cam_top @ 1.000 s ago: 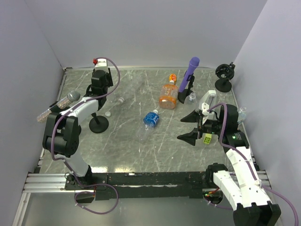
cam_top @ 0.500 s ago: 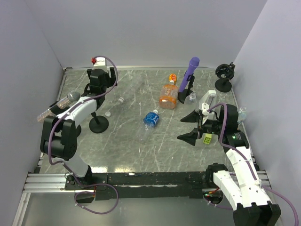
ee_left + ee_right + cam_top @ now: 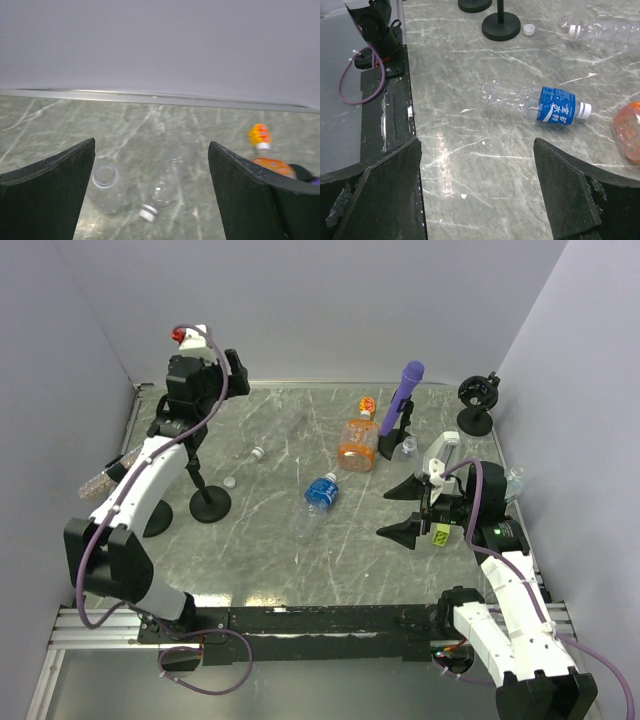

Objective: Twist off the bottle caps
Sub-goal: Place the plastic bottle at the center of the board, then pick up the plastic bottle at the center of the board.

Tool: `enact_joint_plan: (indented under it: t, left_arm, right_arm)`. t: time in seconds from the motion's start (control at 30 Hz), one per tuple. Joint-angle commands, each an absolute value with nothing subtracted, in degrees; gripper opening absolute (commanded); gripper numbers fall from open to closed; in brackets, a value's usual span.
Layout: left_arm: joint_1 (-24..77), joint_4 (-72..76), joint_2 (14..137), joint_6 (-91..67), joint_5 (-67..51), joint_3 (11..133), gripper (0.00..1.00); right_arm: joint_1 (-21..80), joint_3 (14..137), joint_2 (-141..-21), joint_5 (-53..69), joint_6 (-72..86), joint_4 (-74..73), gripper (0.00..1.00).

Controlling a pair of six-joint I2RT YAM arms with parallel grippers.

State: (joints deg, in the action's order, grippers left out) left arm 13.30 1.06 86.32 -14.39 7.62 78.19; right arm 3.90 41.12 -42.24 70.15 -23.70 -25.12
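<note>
Up goes the left arm, swinging back toward the far-left corner of the surface, and the left hand has sprung from about a third open to wide open, with nothing between its fingers. Nothing else has shifted: the right hand hangs open and empty near the right edge, and the bottles lie where they were.

Now, where's the work? A blue-label bottle lies on its side mid-surface, white cap on. An orange bottle sits toward the far edge with its cap on too. A clear bottle lies toward the far-left corner, capped white. One loose cap rests by a black stand.

Here's the worry, as I see it. Every one of these bottles is down on its side and looks free to roll, so a hand coming in off-centre could nudge one away instead of catching it. The clear plastic looks thin; squeeze the body hard and it may buckle or squirt out of the grip. Twist a cap with nothing bracing the body and the whole bottle would likely just spin. And that left arm, coming down again, passes close to the stand and the loose cap. A careless sweep could knock either.
</note>
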Motion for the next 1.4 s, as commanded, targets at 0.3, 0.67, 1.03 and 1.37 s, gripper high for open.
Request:
enact_joint_plan:
  t: [0.3, 0.67, 1.03, 1.37]
  left_arm:
    - [16.6, -9.0, 73.6, -21.3, -0.4, 82.7, 0.97]
    - [35.1, -21.3, 63.6, -20.8, 10.7, 80.4, 0.97]
    - [50.3, -28.5, 62.8, -27.9, 17.1, 73.2, 0.97]
    - [55.1, -25.7, 65.5, -29.2, 18.1, 66.7, 0.97]
  right_arm:
    - [1.8, 41.4, -41.1, 72.5, -26.5, -24.8, 0.99]
    - [0.3, 41.0, -40.1, 73.1, -25.8, -24.3, 0.99]
    - [-2.1, 38.8, -38.5, 72.8, -24.7, -21.4, 0.99]
    - [-2.2, 38.7, -39.1, 71.5, -25.0, -21.3, 0.99]
